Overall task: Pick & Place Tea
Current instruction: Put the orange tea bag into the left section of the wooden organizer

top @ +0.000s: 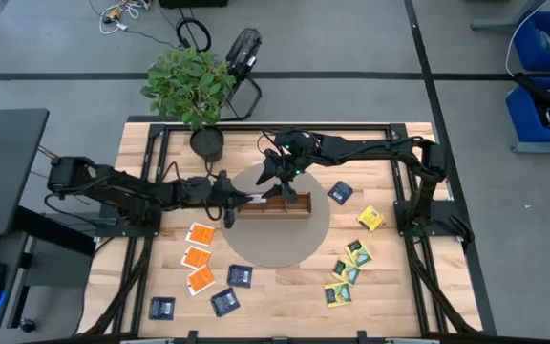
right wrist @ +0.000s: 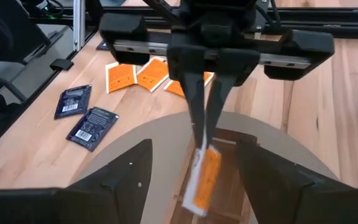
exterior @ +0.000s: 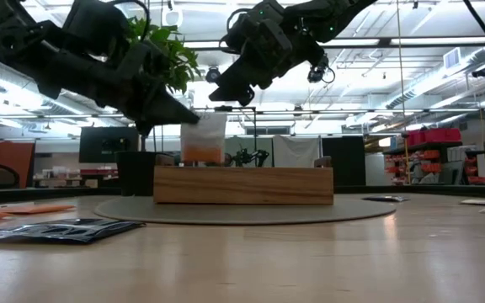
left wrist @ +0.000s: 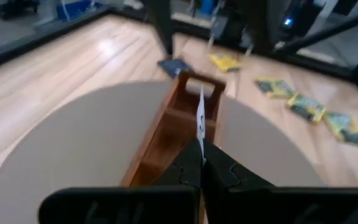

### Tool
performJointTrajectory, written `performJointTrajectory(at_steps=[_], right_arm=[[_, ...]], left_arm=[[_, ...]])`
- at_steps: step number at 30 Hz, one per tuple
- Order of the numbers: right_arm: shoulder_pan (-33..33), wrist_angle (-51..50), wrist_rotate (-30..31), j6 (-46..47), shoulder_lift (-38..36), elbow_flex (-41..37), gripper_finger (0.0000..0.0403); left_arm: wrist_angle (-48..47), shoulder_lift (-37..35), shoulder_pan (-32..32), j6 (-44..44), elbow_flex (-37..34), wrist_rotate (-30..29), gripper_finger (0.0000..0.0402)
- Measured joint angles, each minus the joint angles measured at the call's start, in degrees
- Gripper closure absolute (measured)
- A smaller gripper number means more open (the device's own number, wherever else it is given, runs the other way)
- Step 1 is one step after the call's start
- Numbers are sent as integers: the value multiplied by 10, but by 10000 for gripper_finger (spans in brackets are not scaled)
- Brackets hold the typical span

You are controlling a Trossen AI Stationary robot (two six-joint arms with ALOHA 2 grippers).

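Packet pinched over the wooden tray

Tea packet [exterior: 202,137], flat and square with a white face and an orange band, hangs edge-down in the left pincer [top: 231,204], whose two dark fingers are clenched on its top edge. It sits just above the left-end compartment of the tray [exterior: 242,185], a long box of smooth brown wood with thin dividers. The tray lies on a round, matte grey-beige mat [top: 299,244] in the middle of the counter [top: 409,287], which is pale planked wood with a dark metal frame.

The right pincer [top: 277,178] hovers above the tray's middle, just beside the left one, its blunt black fingers spread wide and holding nothing.

Away from the tray, more tea lies flat on the counter. Three glossy orange packets [top: 199,256] lie in a column off the tray's left end, beyond the mat's edge. Three dark blue packets [top: 225,301] are scattered past them near the counter's front edge. Another dark blue packet [top: 340,192] lies just off the tray's right end, with a yellow-green packet [top: 370,219] beyond it and a loose cluster of yellow-green packets [top: 348,269] toward the front.

A leafy potted plant [top: 192,86] in a dark round pot stands behind the tray's left end.
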Motion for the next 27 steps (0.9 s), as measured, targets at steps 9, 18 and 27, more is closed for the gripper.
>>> performJointTrajectory(at_steps=[9, 18, 27], right_arm=[[0, -8, 0, -2, 0, 0, 163], [0, -8, 0, -2, 0, 0, 163], [0, -13, 0, -2, 0, 0, 163]], left_arm=[[-34, 0, 0, -9, 0, -25, 400], [-31, 0, -1, -34, 0, -18, 400], [-36, -15, -7, -45, 1, -17, 400]])
